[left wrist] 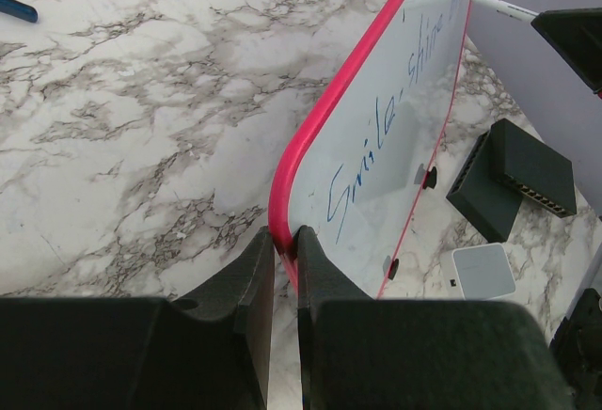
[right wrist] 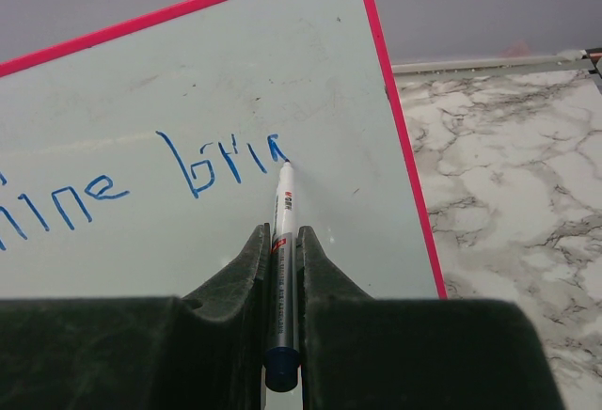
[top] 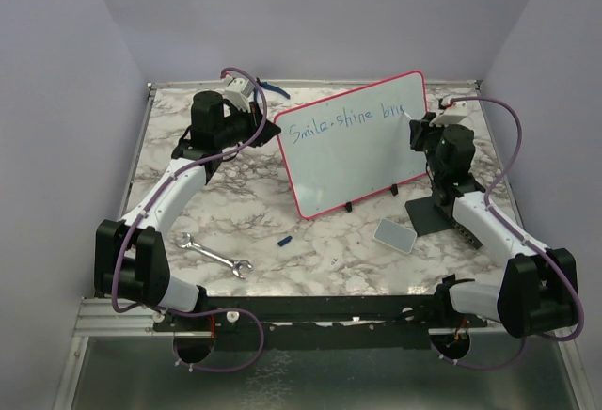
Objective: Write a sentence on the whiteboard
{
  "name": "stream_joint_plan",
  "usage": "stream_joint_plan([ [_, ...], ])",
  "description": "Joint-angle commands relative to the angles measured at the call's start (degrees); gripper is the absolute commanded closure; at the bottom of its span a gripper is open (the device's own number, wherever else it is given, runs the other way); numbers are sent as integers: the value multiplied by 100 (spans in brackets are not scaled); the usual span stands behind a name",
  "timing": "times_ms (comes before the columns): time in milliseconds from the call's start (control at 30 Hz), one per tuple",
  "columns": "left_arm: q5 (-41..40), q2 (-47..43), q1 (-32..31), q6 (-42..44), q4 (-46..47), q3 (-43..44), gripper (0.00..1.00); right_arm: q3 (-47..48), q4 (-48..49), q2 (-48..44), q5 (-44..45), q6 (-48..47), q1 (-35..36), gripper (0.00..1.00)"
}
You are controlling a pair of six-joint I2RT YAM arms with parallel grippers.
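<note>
The whiteboard (top: 357, 170) stands tilted on small black feet at mid table, its frame red-pink. Blue handwriting (top: 343, 123) on it reads "Smile-shine bri" with a started further letter. My left gripper (top: 273, 128) is shut on the board's left edge; the left wrist view shows the jaws (left wrist: 286, 245) pinching the red frame (left wrist: 310, 137). My right gripper (top: 419, 133) is shut on a white and grey marker (right wrist: 284, 212). The marker's tip touches the board (right wrist: 235, 71) at the end of the last blue stroke (right wrist: 226, 161). The marker also shows in the left wrist view (left wrist: 499, 6).
A wrench (top: 214, 256) lies at front left. A small blue cap (top: 286, 239) lies in front of the board. A grey pad (top: 394, 235) and a black block (top: 428, 214) sit at front right. A blue object (top: 273, 87) lies behind the board.
</note>
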Motion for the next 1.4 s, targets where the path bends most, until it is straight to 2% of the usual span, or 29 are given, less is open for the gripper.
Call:
stream_joint_plan([
  [0, 46, -207, 20, 194, 123, -27, 100, 31, -64, 9, 172, -18, -18, 99],
  [1067, 73, -193, 22, 180, 147, -36, 100, 344, 156, 166, -193, -199, -19, 100],
  [1367, 60, -197, 22, 184, 150, -36, 100, 293, 8, 192, 190, -82, -24, 100],
])
